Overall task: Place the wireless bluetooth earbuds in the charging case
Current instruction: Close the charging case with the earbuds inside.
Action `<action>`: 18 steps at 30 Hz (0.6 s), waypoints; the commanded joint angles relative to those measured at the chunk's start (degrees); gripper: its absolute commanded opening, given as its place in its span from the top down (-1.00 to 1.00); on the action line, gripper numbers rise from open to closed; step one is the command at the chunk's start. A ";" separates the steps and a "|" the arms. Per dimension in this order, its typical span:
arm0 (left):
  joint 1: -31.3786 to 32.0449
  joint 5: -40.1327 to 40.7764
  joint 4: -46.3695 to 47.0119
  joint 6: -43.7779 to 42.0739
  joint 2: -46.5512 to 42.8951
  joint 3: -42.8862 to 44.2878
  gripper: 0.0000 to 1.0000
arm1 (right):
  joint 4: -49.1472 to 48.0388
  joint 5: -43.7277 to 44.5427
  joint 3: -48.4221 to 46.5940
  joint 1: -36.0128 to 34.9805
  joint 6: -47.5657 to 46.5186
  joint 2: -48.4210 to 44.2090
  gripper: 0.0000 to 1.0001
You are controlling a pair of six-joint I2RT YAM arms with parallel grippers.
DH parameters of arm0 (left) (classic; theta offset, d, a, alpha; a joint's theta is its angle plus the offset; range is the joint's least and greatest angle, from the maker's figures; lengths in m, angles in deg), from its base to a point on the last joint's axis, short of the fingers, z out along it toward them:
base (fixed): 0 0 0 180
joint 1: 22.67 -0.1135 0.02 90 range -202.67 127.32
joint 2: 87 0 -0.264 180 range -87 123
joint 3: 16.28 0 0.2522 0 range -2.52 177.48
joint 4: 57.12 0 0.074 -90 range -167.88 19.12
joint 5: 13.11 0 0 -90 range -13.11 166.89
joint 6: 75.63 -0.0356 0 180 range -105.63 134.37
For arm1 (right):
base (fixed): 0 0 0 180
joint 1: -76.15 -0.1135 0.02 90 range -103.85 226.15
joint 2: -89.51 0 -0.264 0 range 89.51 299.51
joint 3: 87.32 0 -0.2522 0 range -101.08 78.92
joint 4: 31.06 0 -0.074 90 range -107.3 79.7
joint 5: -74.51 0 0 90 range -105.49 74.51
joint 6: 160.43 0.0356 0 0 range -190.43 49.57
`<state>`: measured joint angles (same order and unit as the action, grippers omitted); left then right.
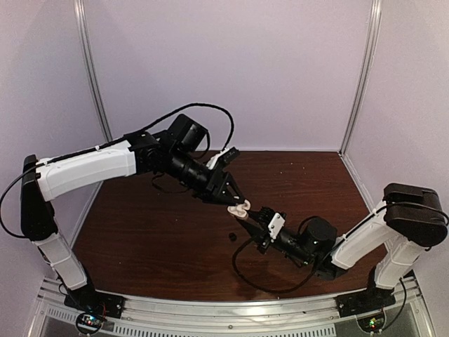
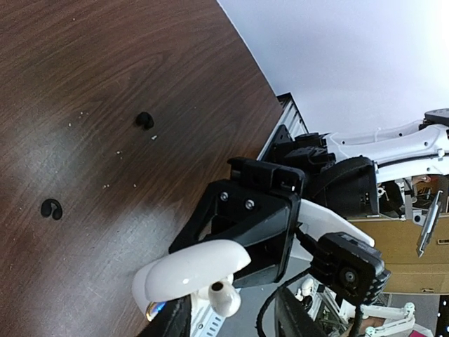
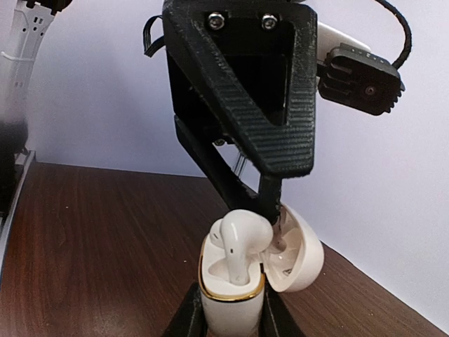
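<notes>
Table (image 1: 140,232): dark wood, beneath both my grippers. Right gripper (image 1: 251,219): jaws clamped on the lower body of the white charging case (image 3: 228,298), which is upright and clear of the table, with its lid (image 3: 302,263) hinged open. Left gripper (image 2: 231,319): directly above the case, jaws parted wider than the white earbud (image 3: 238,242) between them. That earbud sits stem-down in the case. A black earbud (image 2: 144,120) and a second black earbud (image 2: 50,208) lie on the table, well apart from all my jaws

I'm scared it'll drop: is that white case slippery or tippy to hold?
Probably slippery: the white case looks glossy and rounded where the right pincer grips it. Its lid stands open, so a nudge may swing it. It's likely light, being small plastic.
</notes>
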<state>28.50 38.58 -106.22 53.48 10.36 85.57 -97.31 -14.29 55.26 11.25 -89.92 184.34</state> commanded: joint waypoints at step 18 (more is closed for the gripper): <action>0.54 12.99 17.57 -28.19 -20.52 -12.15 0.00 | -6.46 -29.49 1.50 7.42 27.01 -7.20 1.00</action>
<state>29.29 49.95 -92.25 36.48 -8.00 77.09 -102.99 -35.08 58.67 17.32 -71.58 178.57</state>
